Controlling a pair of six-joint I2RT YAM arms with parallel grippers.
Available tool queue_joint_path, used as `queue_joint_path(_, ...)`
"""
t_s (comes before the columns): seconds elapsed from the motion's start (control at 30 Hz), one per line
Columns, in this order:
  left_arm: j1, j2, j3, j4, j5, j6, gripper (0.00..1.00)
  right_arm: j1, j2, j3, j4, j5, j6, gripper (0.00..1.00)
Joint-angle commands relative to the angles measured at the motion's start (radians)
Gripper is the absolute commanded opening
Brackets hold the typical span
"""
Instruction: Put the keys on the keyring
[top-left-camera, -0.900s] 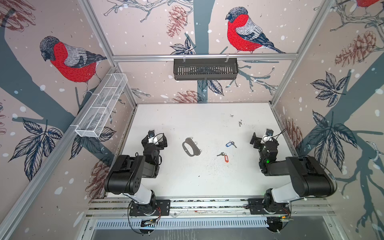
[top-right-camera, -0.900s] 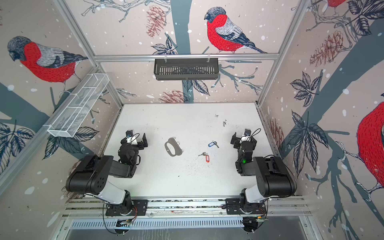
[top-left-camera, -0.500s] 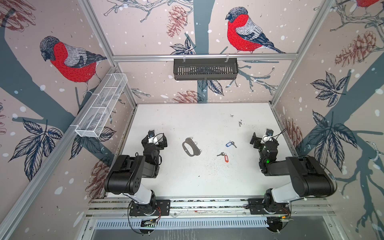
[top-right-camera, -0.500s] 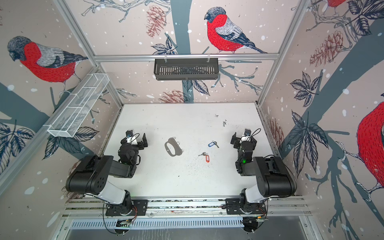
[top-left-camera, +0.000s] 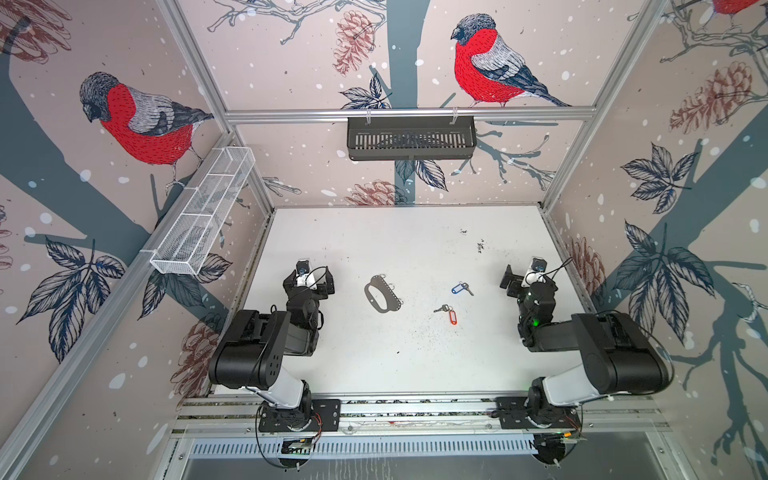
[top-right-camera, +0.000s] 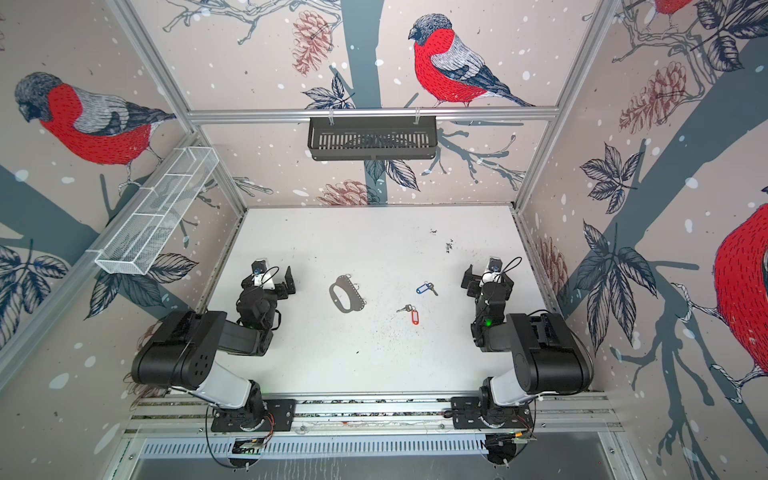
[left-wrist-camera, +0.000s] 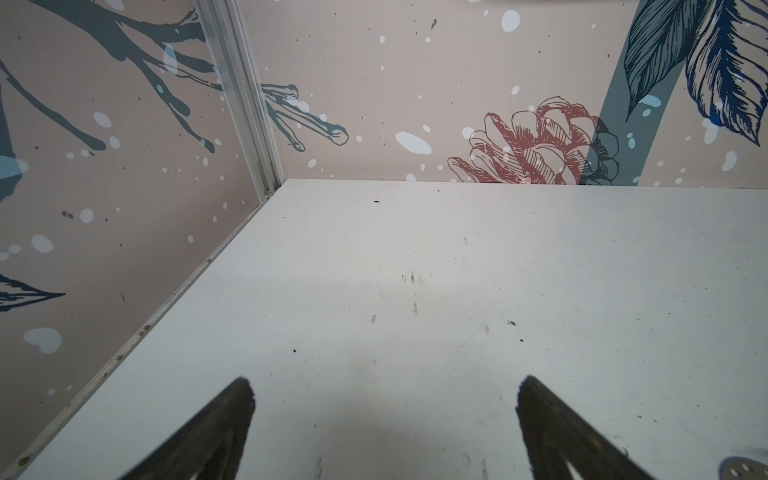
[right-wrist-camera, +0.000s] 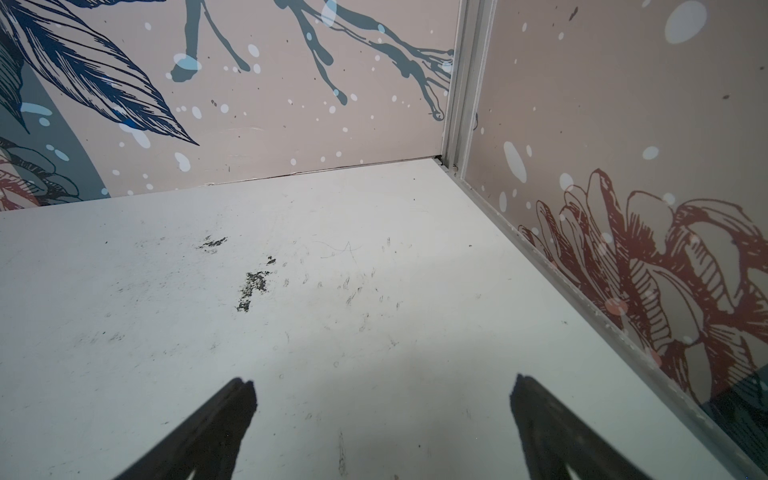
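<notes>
While both arms sit folded low near their bases, we find the left gripper (top-left-camera: 311, 279) with its jaws spread wide apart and nothing between them. Seen from its own wrist, the left gripper (left-wrist-camera: 385, 381) frames only the white table (left-wrist-camera: 415, 257) between its two dark tips. The right gripper (top-left-camera: 528, 279) matches it, jaws wide apart and holding nothing. In the right wrist view the right gripper (right-wrist-camera: 382, 382) likewise has only table between its tips, with dark scuff marks (right-wrist-camera: 251, 286) a little way beyond them.

Off the right side of the left jaws lies the keyring (top-left-camera: 382, 295), flat on the table, about level with the tips and clear of them. In both top views it sits between the two grippers, nearer the left one. Only a sliver of the keyring (left-wrist-camera: 742, 471) enters the left wrist view.

Off the left side of the right jaws, about level with them, we see the blue-tagged keys (top-left-camera: 458, 288), near that gripper but not touching it. The red-tagged keys (top-left-camera: 452, 316) lie near the blue set but apart from it, back toward the arms' bases and farther from the right jaws. Neither set touches the keyring, and both lie well apart from it on the table.

Beyond both pairs of jaws the table runs on to the patterned walls (top-left-camera: 291, 62). Ahead of the jaws, high on the far wall, hangs a black basket (top-left-camera: 411, 137). On the wall to the left of the left jaws, also raised, we see a white wire basket (top-left-camera: 203, 216).
</notes>
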Motion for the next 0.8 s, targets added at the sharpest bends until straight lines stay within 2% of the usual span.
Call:
queue_joint_path(0.0,0.002,-0.001,0.004,0.050,-0.002,0.007,0.99,0.001,0.000,0.002,0.048,0.010,-0.008,1.00)
queue_joint_path(0.07,-0.005,-0.018,0.012,0.028,0.008,0.020,0.99,0.004,-0.010,0.001,0.059,0.017,-0.013,1.00)
queue_joint_path(0.13,-0.021,-0.099,0.070,-0.147,0.039,0.048,0.99,0.011,-0.062,0.008,0.014,0.039,-0.018,1.00)
queue_joint_path(0.17,-0.032,-0.145,0.118,-0.264,0.016,0.048,0.98,0.013,-0.121,0.019,-0.072,0.060,-0.002,1.00)
queue_joint_path(0.23,-0.040,-0.218,0.205,-0.460,0.005,-0.005,0.98,0.015,-0.200,0.030,-0.159,0.091,0.018,1.00)
queue_joint_path(0.3,-0.040,-0.286,0.254,-0.551,0.093,-0.062,0.98,0.019,-0.285,0.060,-0.277,0.094,0.063,1.00)
queue_joint_path(0.37,-0.049,-0.330,0.277,-0.602,0.154,-0.136,0.98,0.029,-0.335,0.092,-0.375,0.040,0.100,1.00)
queue_joint_path(0.5,-0.110,-0.378,0.304,-0.754,0.139,-0.264,0.93,0.102,-0.386,0.160,-0.506,-0.017,0.123,1.00)
queue_joint_path(0.63,-0.192,-0.391,0.285,-0.843,0.154,-0.299,0.93,0.173,-0.374,0.236,-0.622,-0.167,0.098,1.00)
queue_joint_path(0.73,-0.243,-0.370,0.289,-0.910,0.140,-0.312,0.85,0.249,-0.351,0.254,-0.656,-0.179,0.077,1.00)
queue_joint_path(0.77,-0.246,-0.350,0.294,-0.922,0.172,-0.309,0.77,0.264,-0.345,0.248,-0.655,-0.177,0.084,1.00)
